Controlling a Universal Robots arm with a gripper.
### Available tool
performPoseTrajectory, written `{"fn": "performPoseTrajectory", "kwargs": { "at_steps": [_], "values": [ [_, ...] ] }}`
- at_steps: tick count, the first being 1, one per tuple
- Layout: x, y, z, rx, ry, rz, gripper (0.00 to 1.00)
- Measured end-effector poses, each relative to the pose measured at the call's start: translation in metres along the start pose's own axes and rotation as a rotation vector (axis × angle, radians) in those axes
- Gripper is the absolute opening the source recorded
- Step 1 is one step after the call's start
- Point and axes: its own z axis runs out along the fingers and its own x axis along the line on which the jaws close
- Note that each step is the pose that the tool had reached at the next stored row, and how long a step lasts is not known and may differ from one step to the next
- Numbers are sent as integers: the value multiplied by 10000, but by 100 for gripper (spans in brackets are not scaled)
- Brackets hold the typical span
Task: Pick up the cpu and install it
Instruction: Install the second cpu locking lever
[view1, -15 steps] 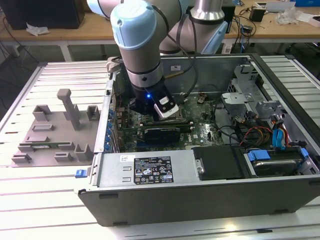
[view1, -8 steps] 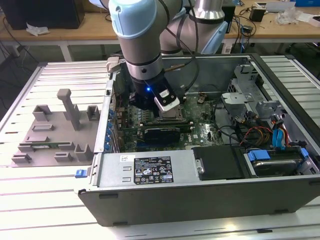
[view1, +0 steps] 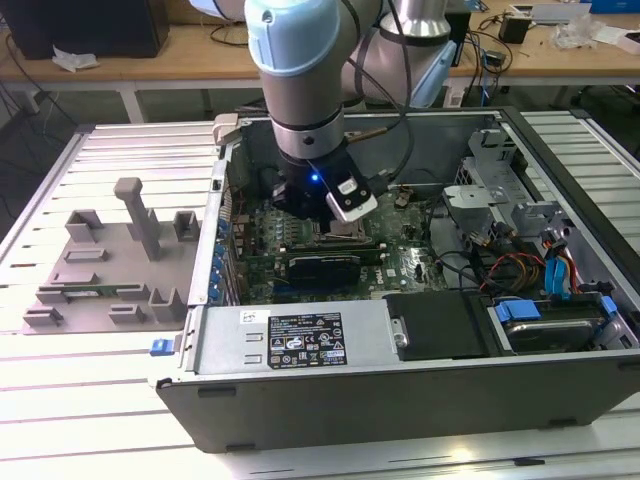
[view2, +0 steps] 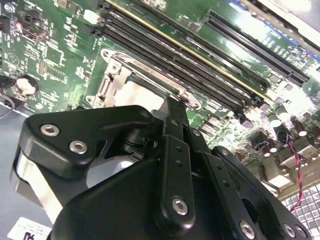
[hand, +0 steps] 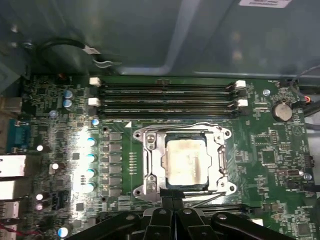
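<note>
A: Where is the cpu (hand: 186, 159) right now?

B: In the first wrist view it lies flat inside the socket frame (hand: 150, 160) on the motherboard (hand: 270, 150), shiny top up, with the metal bracket around it. Beside the socket, the memory slots (hand: 165, 100) run in 4 parallel rows.

A: And the gripper (hand: 172, 201)?

B: It hangs just at the socket's near edge, inside the computer case (view1: 420, 400). Its fingers (view2: 172, 120) are pressed together with nothing between them, tips right at the frame's rim. The chip is not in its hold.

A: So the chip looks seated?

B: I judge so; its edges run parallel to the frame and no corner rides high, though the pins underneath are hidden.

A: What matters for this step?

B: Keep any contact light and straight down. A sideways nudge at the rim could skew the chip in the socket, so the tips should stay square to the frame and clear of the slots.
</note>
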Motion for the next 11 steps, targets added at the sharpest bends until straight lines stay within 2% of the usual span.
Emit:
{"fn": "performPoseTrajectory", "kwargs": {
  "at_steps": [6,11],
  "values": [
    [-31,5,-50,1,67,13,11],
    [-51,-19,-67,8,173,34,11]
  ]
}}
